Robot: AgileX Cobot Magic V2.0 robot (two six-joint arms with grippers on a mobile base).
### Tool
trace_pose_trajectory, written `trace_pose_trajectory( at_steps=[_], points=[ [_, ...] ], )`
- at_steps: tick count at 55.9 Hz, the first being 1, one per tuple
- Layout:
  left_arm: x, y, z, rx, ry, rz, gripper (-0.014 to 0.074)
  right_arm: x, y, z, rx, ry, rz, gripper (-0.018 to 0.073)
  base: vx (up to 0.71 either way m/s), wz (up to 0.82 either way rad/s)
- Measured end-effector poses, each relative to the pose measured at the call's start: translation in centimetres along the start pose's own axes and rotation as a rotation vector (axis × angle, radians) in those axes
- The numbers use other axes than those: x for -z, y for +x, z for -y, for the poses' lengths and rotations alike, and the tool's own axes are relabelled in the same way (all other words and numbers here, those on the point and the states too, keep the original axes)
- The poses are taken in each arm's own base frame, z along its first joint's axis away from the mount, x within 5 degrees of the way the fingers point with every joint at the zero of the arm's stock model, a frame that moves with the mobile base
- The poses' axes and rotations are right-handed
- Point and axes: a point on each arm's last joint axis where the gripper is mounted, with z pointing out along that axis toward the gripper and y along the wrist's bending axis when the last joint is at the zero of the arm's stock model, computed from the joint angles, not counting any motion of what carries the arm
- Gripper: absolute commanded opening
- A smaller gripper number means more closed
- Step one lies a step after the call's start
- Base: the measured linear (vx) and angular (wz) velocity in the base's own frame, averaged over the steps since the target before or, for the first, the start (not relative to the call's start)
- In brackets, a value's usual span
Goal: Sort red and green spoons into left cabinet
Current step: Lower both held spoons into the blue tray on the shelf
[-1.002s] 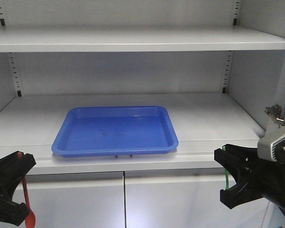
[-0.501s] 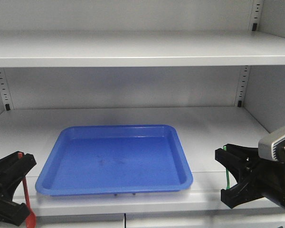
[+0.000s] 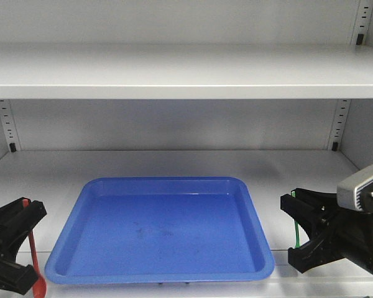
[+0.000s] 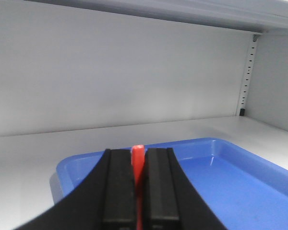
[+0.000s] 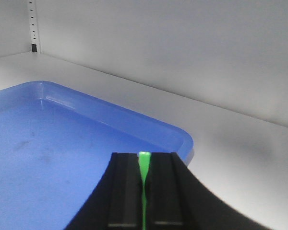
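Against half a second ago, the blue tray fills more of the front view and sits lower, its near rim close to the bottom edge. The door seam under the shelf has dropped out of frame. The upper shelf hangs lower, and the slotted upright on the right has slid outward. Both end effectors sit at the same spots in the frame as before, each with the same spoon.

The left end effector is clenched on the red spoon, which runs upright through it, handle tip above and bowl hanging below. It is just off the tray's near left corner, outside the rim. The right end effector grips the green spoon, a thin upright line just beyond the tray's right rim.

Both spoons are held in front of the cabinet's lower shelf, neither touching tray nor shelf.

Only the front view shows the red bowl (the green spoon's bowl is hidden everywhere). The wrist views show the pads pressed flat against each handle with only its tip poking out. From the left wrist the tray lies ahead and to the right; from the right wrist, ahead and to the left.
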Motion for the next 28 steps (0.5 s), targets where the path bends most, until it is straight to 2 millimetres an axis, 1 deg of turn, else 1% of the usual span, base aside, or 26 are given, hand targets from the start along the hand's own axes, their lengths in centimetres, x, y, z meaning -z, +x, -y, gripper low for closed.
trace_pose_trajectory(
  at_steps=[28],
  points=[
    [0.00, 0.00, 0.00, 0.000, 0.000, 0.000, 0.0073, 0.00, 0.00, 0.00, 0.000, 0.000, 0.000, -0.0006, 0.00, 0.00]
  ],
)
